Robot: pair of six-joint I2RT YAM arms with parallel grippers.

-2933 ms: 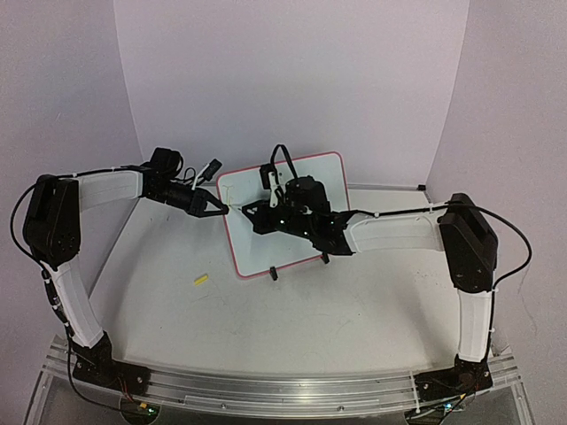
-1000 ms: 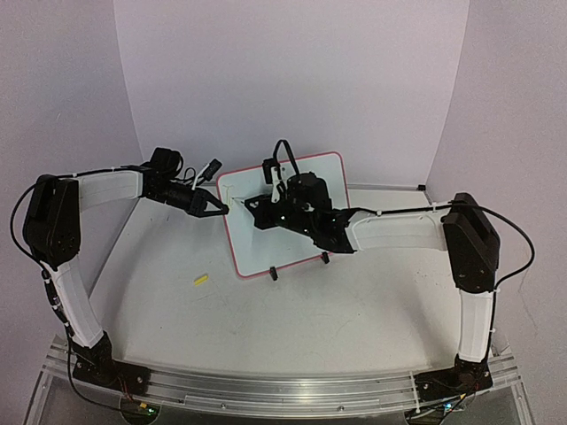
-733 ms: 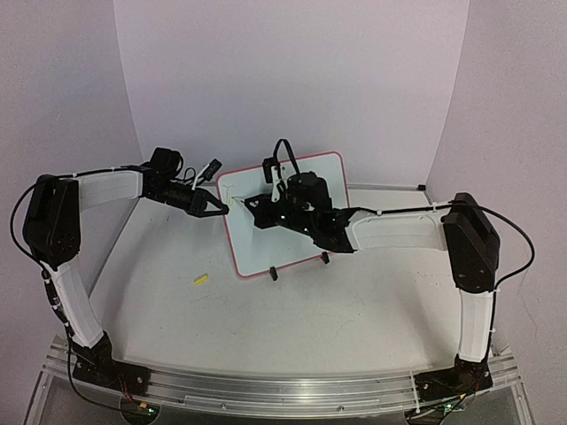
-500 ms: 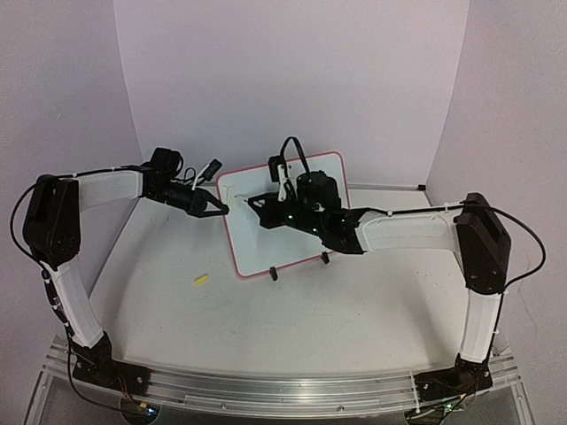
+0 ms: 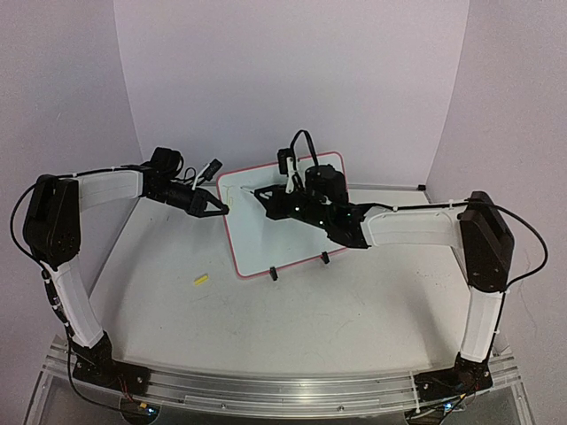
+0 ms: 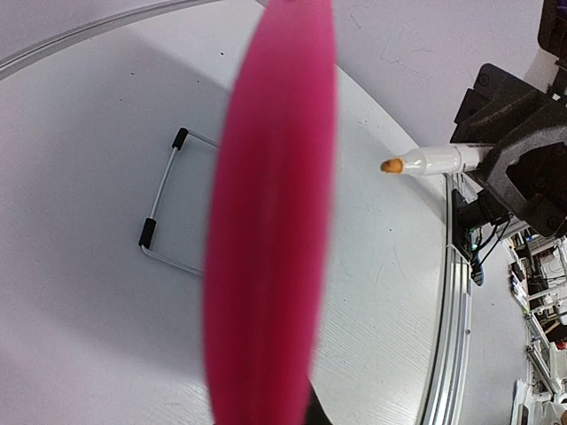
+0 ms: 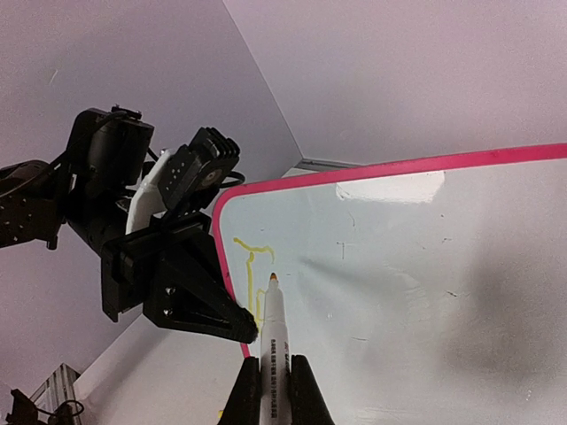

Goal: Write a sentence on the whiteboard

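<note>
The whiteboard point(image 5: 288, 226) has a red frame and stands tilted on black clip feet at mid-table. My left gripper point(image 5: 218, 210) is shut on its left edge, which fills the left wrist view as a blurred red band point(image 6: 270, 221). My right gripper point(image 7: 273, 365) is shut on a white marker point(image 7: 274, 341). The marker's orange tip point(image 7: 272, 278) points at the board's top left corner. Of the sentence only a few yellow strokes point(image 7: 251, 257) show beside the tip. In the left wrist view the marker point(image 6: 438, 159) stands a little off the board face.
A small yellow piece point(image 5: 201, 280) lies on the table left of the board. The board's wire foot point(image 6: 164, 212) rests on the table behind it. Purple walls close in the back and both sides. An aluminium rail point(image 5: 283, 390) runs along the near edge.
My right arm has swung up and toward the back, carrying the marker from the board's left side to its top left corner. The left arm and the board have not moved.
</note>
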